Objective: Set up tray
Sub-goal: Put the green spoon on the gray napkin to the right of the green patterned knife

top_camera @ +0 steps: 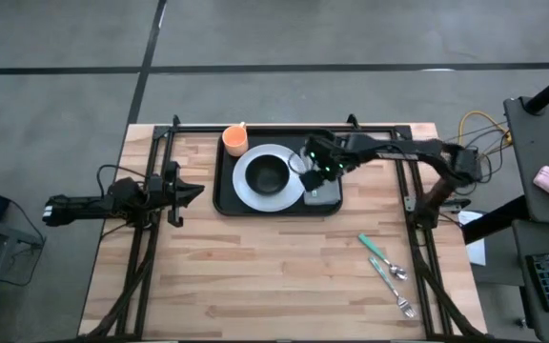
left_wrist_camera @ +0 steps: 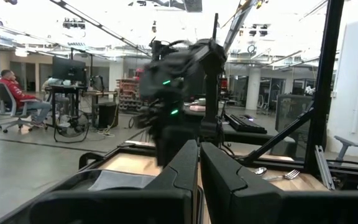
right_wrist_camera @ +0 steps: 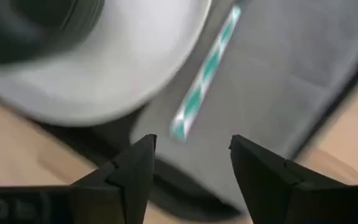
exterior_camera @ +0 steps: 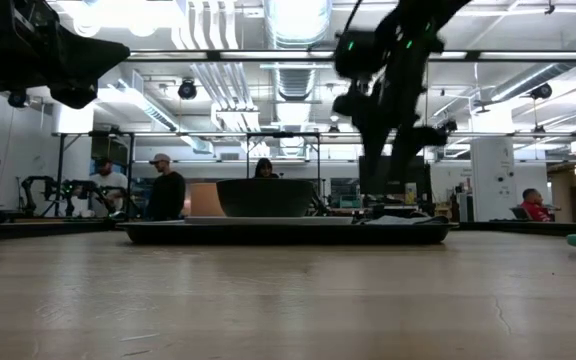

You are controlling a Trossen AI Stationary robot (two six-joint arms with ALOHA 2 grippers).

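We start at nine o'clock on the desk (top_camera: 255,276), where the left gripper (top_camera: 191,192) waits clear of the work with its fingers drawn close together, nothing between them. Moving toward the centre, the tray (top_camera: 225,195) lies flat near the desk's twelve o'clock edge. On it, an orange cup (top_camera: 235,141) stands at the tray's ten o'clock corner, beside a white plate (top_camera: 246,186) with a dark bowl (top_camera: 271,174) set in its middle, and a grey napkin (top_camera: 324,196) lies at the tray's four o'clock side. The right gripper (right_wrist_camera: 190,163) hovers over the seam between plate and napkin, fingers about half open and empty, and a teal-striped utensil handle (right_wrist_camera: 205,73) lies below it on the napkin beside the plate's rim. We judge the tray stiff and fairly light on its own but awkward once loaded: the plate and bowl could slide on a tilt, so it is best nudged or taken by its low rim on a long side, kept level. Farther right, at about four o'clock, a teal-handled spoon (top_camera: 381,257) and a fork (top_camera: 392,287) rest on bare wood, well apart from the tray. Open desk runs broadly from six o'clock toward three, while the dark frame rails (top_camera: 414,205) beside each arm narrow any sideways sweep.
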